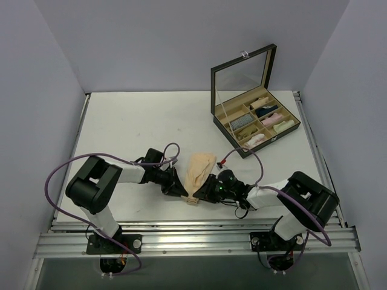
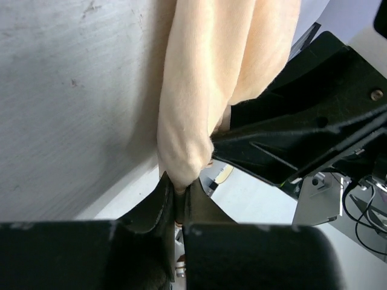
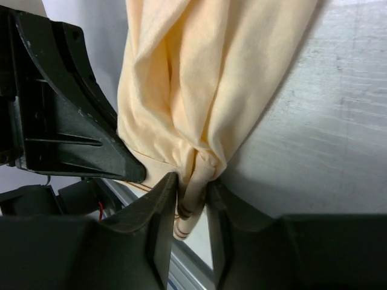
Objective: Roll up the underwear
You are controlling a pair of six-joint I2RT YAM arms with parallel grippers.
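The underwear [image 1: 200,168] is a pale peach-beige cloth lying bunched on the white table between my two grippers. My left gripper [image 1: 182,191] is shut on its near edge from the left. In the left wrist view the left gripper [image 2: 179,185] pinches a folded corner of the cloth [image 2: 205,72]. My right gripper [image 1: 204,191] is opening at the same near edge from the right. In the right wrist view the right gripper [image 3: 192,181] is letting go of a gathered, banded bit of the cloth [image 3: 205,78]. The two grippers are almost touching.
A dark box [image 1: 221,122] with its glass lid [image 1: 242,75] raised stands at the back right, its compartments holding pink, cream, grey and dark cloth rolls. A metal rail [image 1: 193,240] runs along the table's near edge. A purple cable [image 1: 60,169] loops off the left arm.
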